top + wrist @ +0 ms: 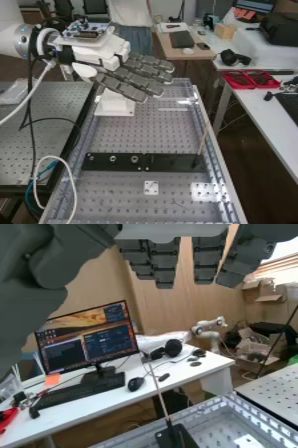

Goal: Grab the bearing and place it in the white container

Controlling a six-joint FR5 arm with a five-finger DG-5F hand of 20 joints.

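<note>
The hand [126, 70] is at the upper left in the high view, its fingers straight and holding nothing. Its dark fingers [163, 261] hang straight in the wrist view as well. Small metal rings, which look like bearings [134, 159], sit on the left half of a black plate [169, 162] across the bench, well below and in front of the hand. A white box-like object [114, 104], perhaps the white container, stands under the hand near the bench's left rail; its inside is hidden.
A thin upright rod [203, 140] rises from the plate's right end. A small white square piece [151, 187] lies nearer the camera. Metal rails [216, 150] edge the perforated bench. A side table holds red trays [249, 79], and a monitor [86, 339] stands on a desk.
</note>
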